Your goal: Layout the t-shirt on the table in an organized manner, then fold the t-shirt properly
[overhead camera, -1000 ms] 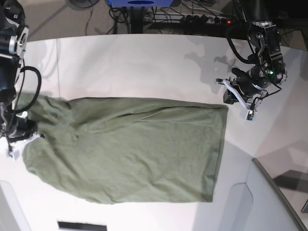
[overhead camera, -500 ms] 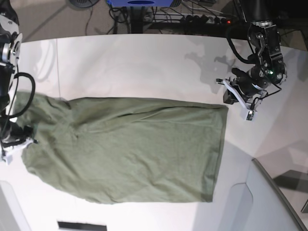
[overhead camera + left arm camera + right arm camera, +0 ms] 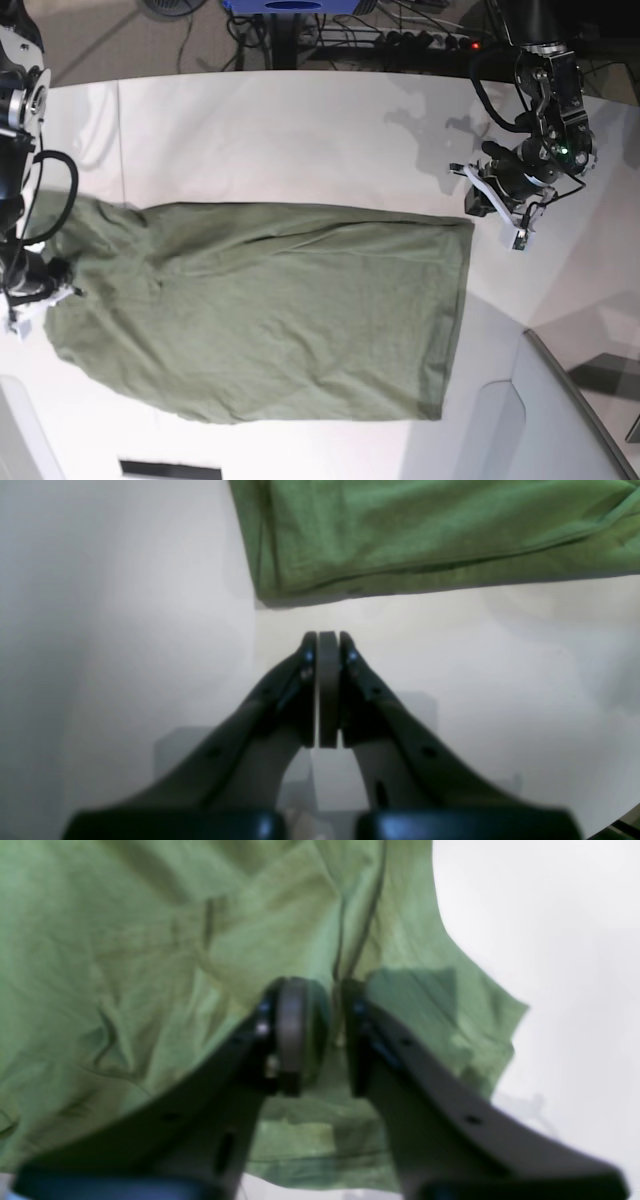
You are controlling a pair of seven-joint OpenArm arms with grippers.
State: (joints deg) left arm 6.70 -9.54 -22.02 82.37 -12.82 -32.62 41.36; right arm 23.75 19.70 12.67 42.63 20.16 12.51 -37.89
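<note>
So the left gripper (image 3: 328, 645) has its dark jaws pressed flat together with nothing between them, sitting over bare white table (image 3: 125, 630) just off the corner of the shirt's hem, not touching the cloth. In the base view it (image 3: 478, 200) sits just beside the hem corner.

The right gripper (image 3: 334, 1035) has its jaws a little apart, right over the plain olive-green soft cotton t-shirt (image 3: 150, 965). There's cloth behind and between the fingertips, but it's blurry, so I can't tell if it's pinching any or just hovering over it. In the base view it (image 3: 30, 300) sits at the bunched end of the shirt.

No labels or writing I can read anywhere.

The t-shirt (image 3: 270, 310) lies flat on the large white smooth tabletop (image 3: 300, 130), long axis running across the base view, straight hem toward the left arm.
</note>
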